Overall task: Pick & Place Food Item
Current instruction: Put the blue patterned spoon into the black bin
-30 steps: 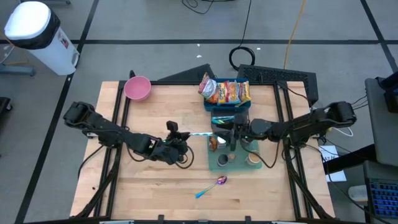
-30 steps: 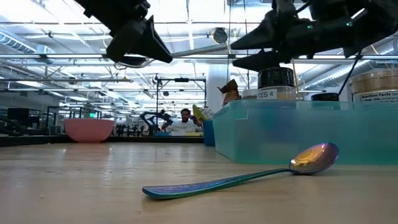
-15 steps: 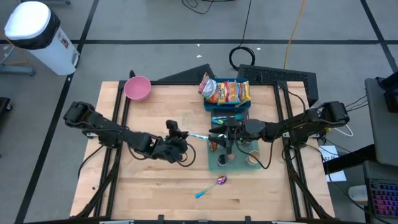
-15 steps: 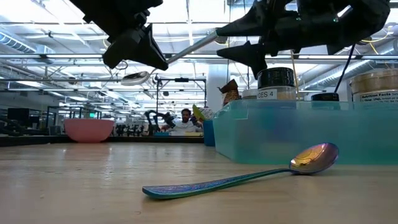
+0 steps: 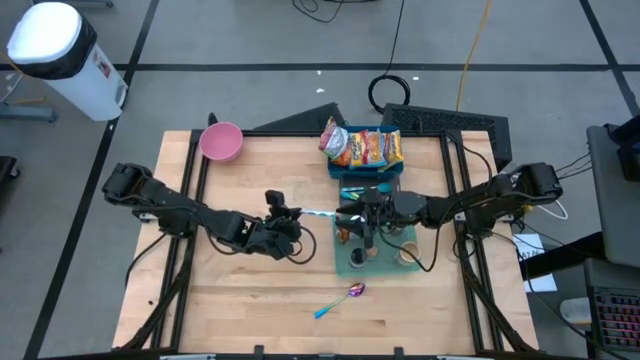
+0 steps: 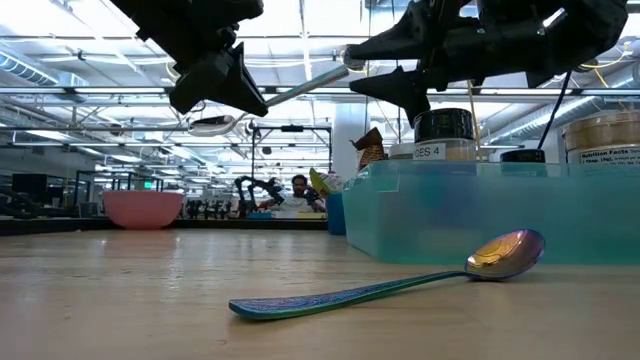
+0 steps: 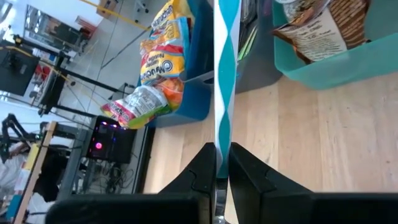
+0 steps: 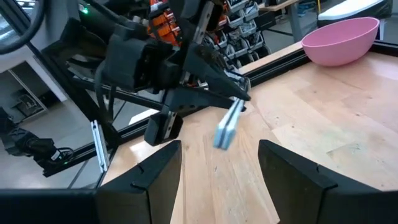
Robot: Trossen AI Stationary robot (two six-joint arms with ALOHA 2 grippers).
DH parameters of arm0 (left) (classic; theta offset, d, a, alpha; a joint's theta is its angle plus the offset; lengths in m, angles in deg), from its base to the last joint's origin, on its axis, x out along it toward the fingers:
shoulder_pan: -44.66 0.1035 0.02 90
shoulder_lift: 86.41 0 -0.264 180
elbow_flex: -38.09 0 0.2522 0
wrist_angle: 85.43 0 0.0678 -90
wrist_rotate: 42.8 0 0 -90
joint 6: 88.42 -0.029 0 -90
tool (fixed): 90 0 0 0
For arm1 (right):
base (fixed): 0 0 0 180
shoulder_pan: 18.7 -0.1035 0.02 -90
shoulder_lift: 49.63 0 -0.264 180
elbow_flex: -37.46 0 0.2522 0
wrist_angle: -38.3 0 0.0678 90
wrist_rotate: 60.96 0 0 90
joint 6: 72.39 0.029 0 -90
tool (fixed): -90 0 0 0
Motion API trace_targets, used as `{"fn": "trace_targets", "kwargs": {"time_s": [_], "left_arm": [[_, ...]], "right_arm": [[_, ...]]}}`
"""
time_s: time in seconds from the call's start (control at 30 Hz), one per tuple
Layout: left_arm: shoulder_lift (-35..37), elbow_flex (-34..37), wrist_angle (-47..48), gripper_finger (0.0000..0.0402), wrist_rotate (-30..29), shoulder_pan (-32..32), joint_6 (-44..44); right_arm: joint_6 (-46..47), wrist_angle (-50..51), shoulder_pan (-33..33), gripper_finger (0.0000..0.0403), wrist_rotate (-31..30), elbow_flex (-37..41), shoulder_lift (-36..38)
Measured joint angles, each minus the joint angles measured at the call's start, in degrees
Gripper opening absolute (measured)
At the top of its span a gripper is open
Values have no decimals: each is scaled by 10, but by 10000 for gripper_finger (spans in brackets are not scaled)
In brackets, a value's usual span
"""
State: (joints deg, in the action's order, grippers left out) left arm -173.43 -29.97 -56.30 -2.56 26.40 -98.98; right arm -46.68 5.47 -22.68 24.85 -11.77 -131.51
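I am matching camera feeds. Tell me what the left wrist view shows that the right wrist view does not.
Only the left wrist view shows the blue bin of snack packets and the teal bin holding a brown packet. Only the right wrist view shows the pink bowl and the open right gripper. Both show the wooden table and the left gripper shut on a light-blue utensil.

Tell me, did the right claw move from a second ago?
Yes. In the high view the right claw has slid left along the teal tray, toward the left claw and its spoon.
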Motion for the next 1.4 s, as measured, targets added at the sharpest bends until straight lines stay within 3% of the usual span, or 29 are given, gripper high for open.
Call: {"fn": "trace_targets", "kwargs": {"time_s": [0.27,0.4,0.73,1.4], "left_arm": [[0,0,5,30,2,1,6],[0,0,2,30,2,2,1],[0,0,-6,30,7,18,2],[0,-2,-57,30,33,18,-42]], "right_arm": [[-10,0,-4,206,-7,1,0],[-14,4,-4,206,-49,-5,0],[-11,79,-10,206,-79,-44,0],[-9,78,-9,205,-94,-44,0]]}}
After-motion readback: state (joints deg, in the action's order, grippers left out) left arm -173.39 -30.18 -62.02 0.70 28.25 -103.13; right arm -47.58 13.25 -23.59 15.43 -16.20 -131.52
